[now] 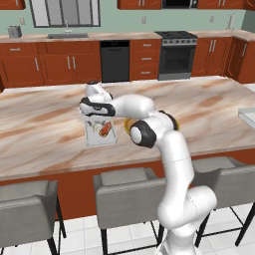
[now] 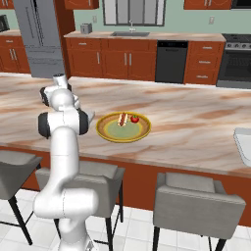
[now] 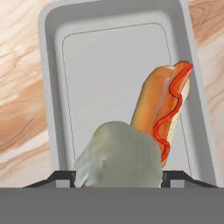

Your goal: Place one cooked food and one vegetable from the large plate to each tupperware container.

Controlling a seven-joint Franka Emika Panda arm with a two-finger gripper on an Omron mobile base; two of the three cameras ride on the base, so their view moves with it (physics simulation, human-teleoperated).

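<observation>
My gripper [image 3: 118, 177] is shut on a pale grey-green lumpy vegetable [image 3: 117, 155], held just above the near end of a tupperware container [image 3: 52, 65]. A hot dog [image 3: 164, 116] with a red sauce line lies along that container's right side. In the left base view the gripper [image 1: 96, 123] hangs over the same container [image 1: 94, 142] with the hot dog [image 1: 104, 130] in it. The large plate [image 2: 110, 135] sits on the island to the right, bearing a second hot dog [image 2: 122, 119] and a red tomato [image 2: 134, 118]. The other container [image 2: 243, 142] lies at the far right.
The marble island counter [image 1: 45, 124] stretches wide around the container. Grey stools [image 1: 124, 191] stand along its front edge. Cabinets, a dishwasher [image 1: 115, 61] and a stove [image 1: 177, 55] line the far wall.
</observation>
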